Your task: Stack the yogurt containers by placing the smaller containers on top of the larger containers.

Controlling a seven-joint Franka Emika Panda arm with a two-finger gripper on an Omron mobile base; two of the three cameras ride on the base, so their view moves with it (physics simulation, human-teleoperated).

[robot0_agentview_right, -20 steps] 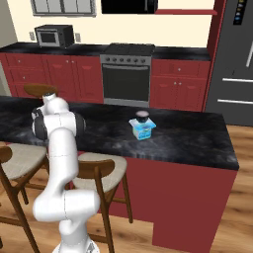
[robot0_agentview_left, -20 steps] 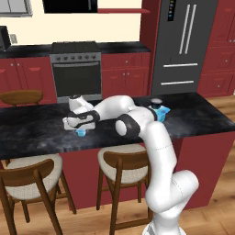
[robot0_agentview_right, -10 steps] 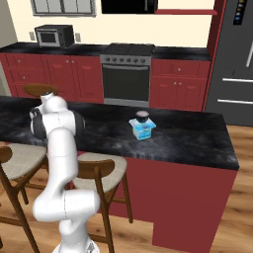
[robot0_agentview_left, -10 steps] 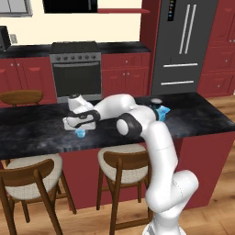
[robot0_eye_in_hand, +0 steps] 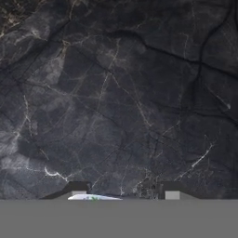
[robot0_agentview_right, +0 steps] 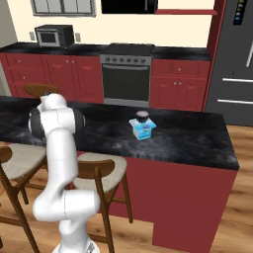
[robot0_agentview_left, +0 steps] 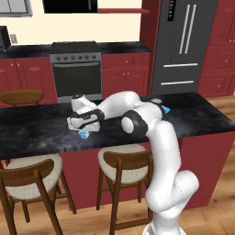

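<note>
While the light-blue tub (robot0_agentview_left: pixel 83 133) is sitting on the dark marbled worktop (robot0_agentview_left: pixel 41 131) close to its front edge, toward the left half of the counter, too little of it is showing under the hand to tell which way its long axis is lying. The white arm is reaching leftward and low across the worktop, forearm nearly level, with the gripper (robot0_agentview_left: pixel 83 131) pointing down at the stone; its jaws are standing closed in on the tub, gripping it between them. From the hand camera, a pale blue-white sliver of that tub (robot0_eye_in_hand: pixel 95 198) is peeking up between the finger tips (robot0_eye_in_hand: pixel 78 191), with a small green mark on it. Farther right along the worktop, well apart from the hand and nearer the back edge, the boxy pack (robot0_agentview_right: pixel 144 130) is standing upright, pale blue and white, and the dark teal cup (robot0_agentview_right: pixel 142 116) is resting on top of it. In the left base camera the pack's blue corner (robot0_agentview_left: pixel 165 110) is showing just behind the arm's elbow.
</note>
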